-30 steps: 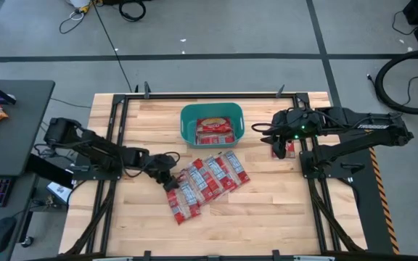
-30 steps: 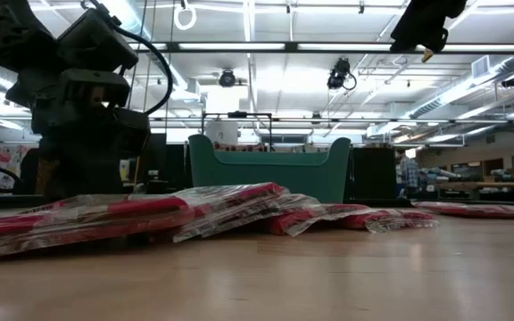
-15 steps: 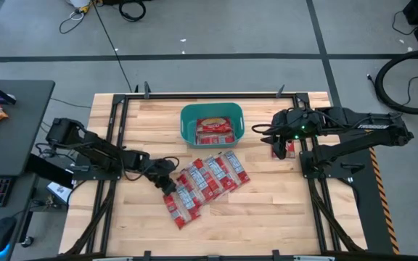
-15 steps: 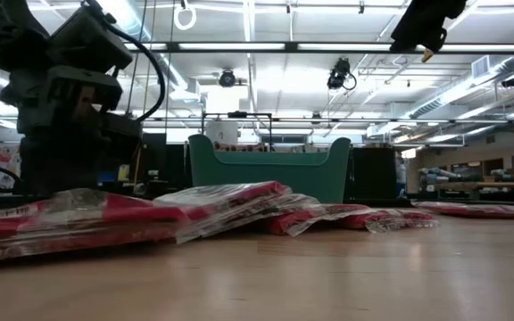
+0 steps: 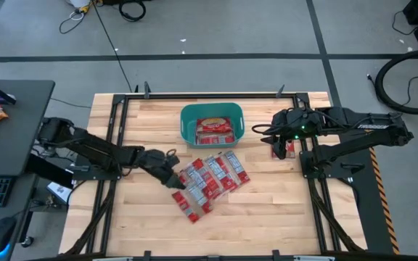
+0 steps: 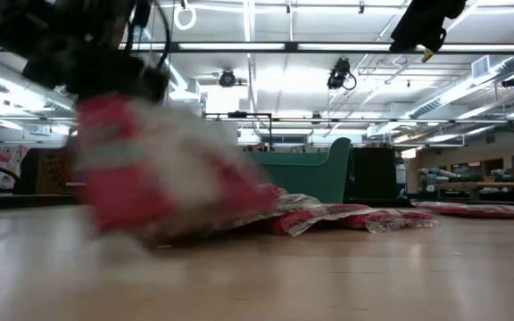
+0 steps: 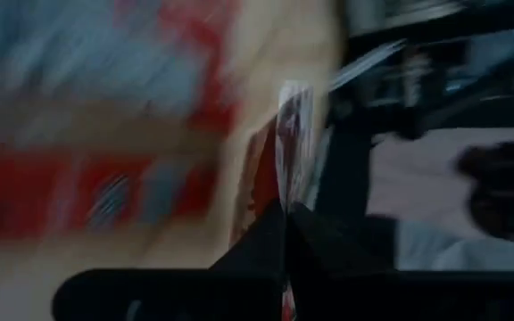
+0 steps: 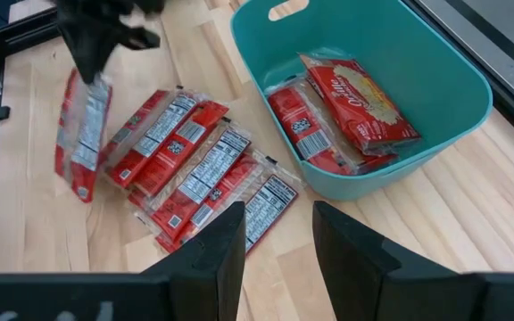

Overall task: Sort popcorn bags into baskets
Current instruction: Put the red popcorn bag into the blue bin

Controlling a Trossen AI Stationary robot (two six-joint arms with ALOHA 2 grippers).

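Pick step in hand. My left jaws [image 5: 174, 181] are clamped on the top edge of one popcorn bag [image 8: 80, 134] at the near-left end of the fanned pile [image 5: 212, 174] — the packet hangs upright from them, its lower end at or just above the desk [image 5: 281, 217].

Teal basket [image 5: 210, 123] sits at the far middle of the desk, just beyond the pile, several red packets already lying in it.

Next move, as I judge it: raise the bag clear of its neighbours, carry it over the pile and past the basket's near rim, then let go inside. The dangling end must clear that rolled rim.

Room: bare wood near me and to the left; the pile lies between me and the basket.

Right jaws [image 8: 277, 245] — apart, holding nothing, hovering to the basket's right. One stray red packet [image 5: 289, 148] lies just under that arm.
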